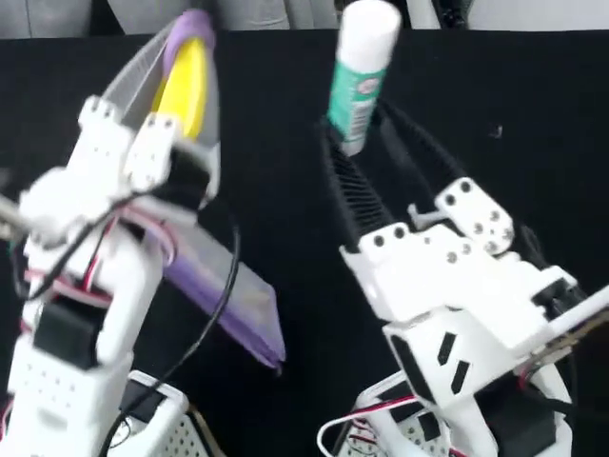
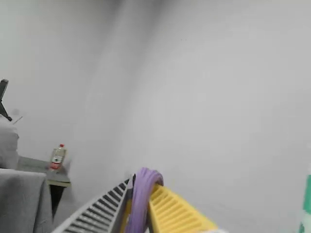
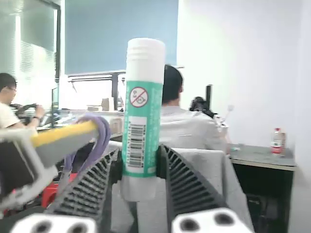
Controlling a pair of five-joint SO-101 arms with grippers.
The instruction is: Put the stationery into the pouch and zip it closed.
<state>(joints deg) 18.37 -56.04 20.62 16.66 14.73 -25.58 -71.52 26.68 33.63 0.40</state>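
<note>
My right gripper (image 1: 357, 143) is raised high and shut on a glue stick (image 1: 361, 71) with a white cap and green label, held upright between black ribbed fingers (image 3: 104, 177); the glue stick (image 3: 141, 114) stands tall in the right wrist view. My left gripper (image 1: 181, 71), with one yellow and one clear finger, is lifted at the left and shut on the cord loop of the purple pouch (image 1: 228, 295), which hangs down from it toward the black table (image 1: 285, 171). In the left wrist view, the looped purple cord is pinched between the fingers (image 2: 175, 211).
The black table surface stretches behind both arms. Cables and the white arm bases (image 1: 152, 424) crowd the near edge. The two raised grippers stand side by side, a short gap apart.
</note>
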